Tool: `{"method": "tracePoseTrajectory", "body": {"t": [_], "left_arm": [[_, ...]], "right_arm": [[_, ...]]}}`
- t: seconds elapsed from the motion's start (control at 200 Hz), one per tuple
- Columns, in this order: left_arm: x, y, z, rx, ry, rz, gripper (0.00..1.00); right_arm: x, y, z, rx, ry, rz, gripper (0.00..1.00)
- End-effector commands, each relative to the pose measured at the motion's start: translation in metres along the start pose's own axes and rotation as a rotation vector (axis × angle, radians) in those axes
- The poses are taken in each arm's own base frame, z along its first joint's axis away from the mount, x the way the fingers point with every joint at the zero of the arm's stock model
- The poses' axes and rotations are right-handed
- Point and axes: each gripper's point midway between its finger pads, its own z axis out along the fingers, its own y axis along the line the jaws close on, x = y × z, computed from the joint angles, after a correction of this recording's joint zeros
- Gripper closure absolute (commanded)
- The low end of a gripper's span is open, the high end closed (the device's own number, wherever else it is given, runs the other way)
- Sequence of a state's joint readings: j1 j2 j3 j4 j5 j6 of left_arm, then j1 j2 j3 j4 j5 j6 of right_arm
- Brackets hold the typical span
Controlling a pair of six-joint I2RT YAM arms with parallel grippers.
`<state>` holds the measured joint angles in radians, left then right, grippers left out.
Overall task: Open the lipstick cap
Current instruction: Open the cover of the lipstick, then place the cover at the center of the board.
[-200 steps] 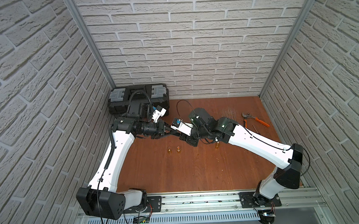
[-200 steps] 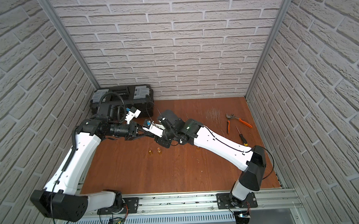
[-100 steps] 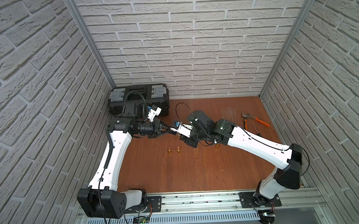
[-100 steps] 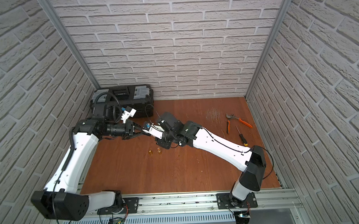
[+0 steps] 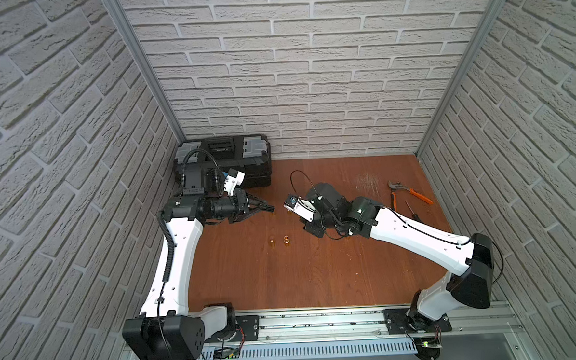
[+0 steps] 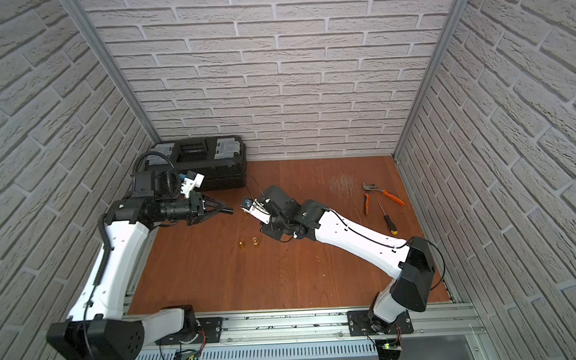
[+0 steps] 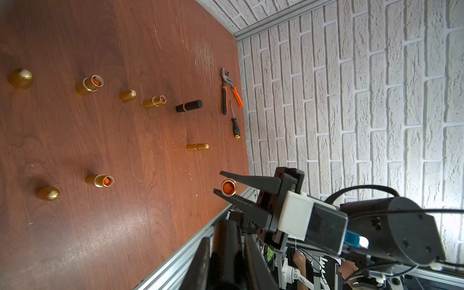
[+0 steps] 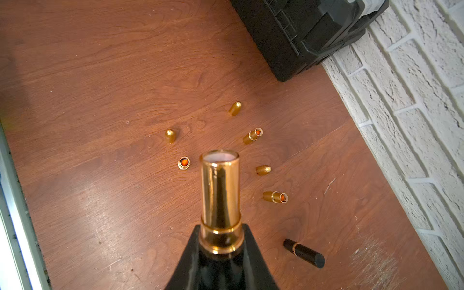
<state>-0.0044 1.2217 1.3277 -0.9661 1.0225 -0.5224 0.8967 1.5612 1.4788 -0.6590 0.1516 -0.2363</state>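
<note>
The lipstick (image 8: 219,190) is a shiny gold tube with an orange stick inside (image 7: 228,187). My right gripper (image 8: 221,227) is shut on its base and holds it above the table. Its cap (image 7: 226,248), a dark cylinder, is off the tube, and my left gripper (image 7: 226,238) is shut on it. In both top views the left gripper (image 5: 269,208) (image 6: 229,210) points toward the right gripper (image 7: 219,182) across a short gap. The right gripper's fingers are hidden under its wrist camera (image 5: 298,206) there.
Several gold caps (image 8: 170,135) and opened gold lipsticks (image 8: 275,196) stand on the wooden table (image 5: 285,279). A black lipstick (image 8: 303,253) and a closed gold one (image 7: 197,147) stand upright. A black toolbox (image 5: 224,160) sits back left. Pliers (image 5: 405,191) and a screwdriver (image 5: 413,211) lie at the right.
The two grippers were together a second ago and now stand apart. The left one has drawn back leftward with the cap, and the right one has shifted right with the tube.
</note>
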Motion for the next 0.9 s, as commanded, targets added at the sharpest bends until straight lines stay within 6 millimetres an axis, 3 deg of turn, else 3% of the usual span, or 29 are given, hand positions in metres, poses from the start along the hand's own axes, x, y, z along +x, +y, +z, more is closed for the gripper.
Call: {"method": "tracePoseTrajectory", "body": {"t": [0.0,0.37,0.525,0.69,0.895], "left_arm": [[-0.004,-0.002,-0.003,0.021,-0.019,0.004,1.00],[-0.018,0.008,-0.005,-0.001,-0.058,-0.005,1.00],[-0.018,0.021,0.000,-0.067,-0.056,-0.007,1.00],[-0.013,0.033,0.023,-0.156,-0.018,0.039,1.00],[-0.001,0.065,0.083,-0.435,0.072,0.197,1.00]], "right_arm": [[-0.014,-0.012,-0.015,0.051,-0.075,0.035,0.96],[-0.014,-0.018,-0.029,0.077,-0.091,0.038,0.97],[-0.013,-0.021,-0.035,0.093,-0.089,0.041,0.97],[-0.015,-0.025,-0.048,0.104,-0.104,0.042,0.97],[-0.016,-0.035,-0.073,0.143,-0.128,0.051,0.96]]}}
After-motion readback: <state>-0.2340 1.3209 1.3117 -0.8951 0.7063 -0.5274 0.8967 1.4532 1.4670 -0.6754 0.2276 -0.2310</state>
